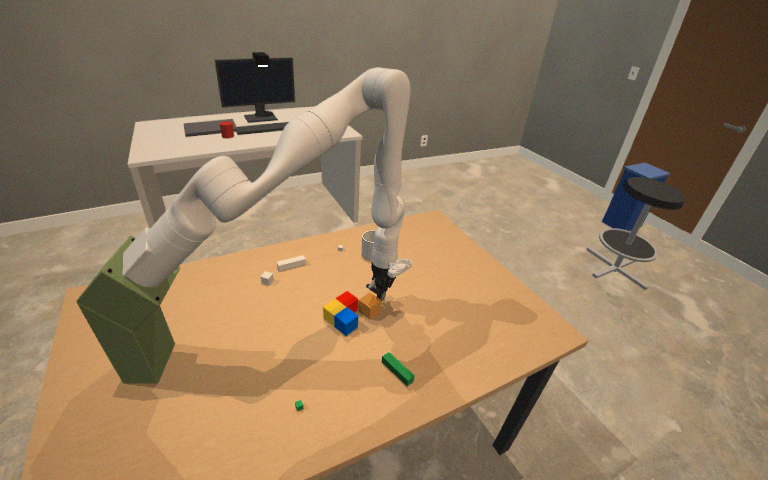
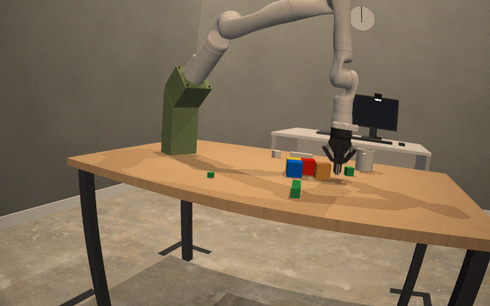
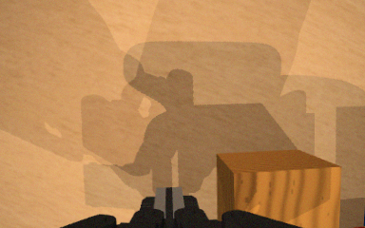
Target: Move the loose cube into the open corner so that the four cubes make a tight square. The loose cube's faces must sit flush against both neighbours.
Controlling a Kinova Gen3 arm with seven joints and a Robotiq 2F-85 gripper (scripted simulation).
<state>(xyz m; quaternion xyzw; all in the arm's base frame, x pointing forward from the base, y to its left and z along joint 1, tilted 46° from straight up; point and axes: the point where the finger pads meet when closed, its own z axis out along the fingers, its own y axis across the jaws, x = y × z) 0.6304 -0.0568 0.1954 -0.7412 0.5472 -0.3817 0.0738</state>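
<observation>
- A yellow cube [image 1: 334, 311] [image 2: 293, 159], a blue cube [image 1: 346, 321] [image 2: 294, 168] and a red cube [image 1: 347, 301] [image 2: 308, 166] form an L on the table [image 1: 226, 418] [image 2: 235, 194].
- An orange cube [image 1: 369, 305] [image 2: 322, 170] [image 3: 287, 197] sits near the open corner, apart from the blue cube.
- The gripper [image 1: 381, 297] [image 2: 337, 173] [image 3: 169, 204] points down just beside the orange cube, its jaws pressed together on nothing.
- A mug [image 2: 365, 160] stands farther right in the exterior view.

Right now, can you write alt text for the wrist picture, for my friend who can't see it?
A closed, empty hand points at a wooden table, with an orange block beside it on the right. Dark shadows spread over the table.
</observation>
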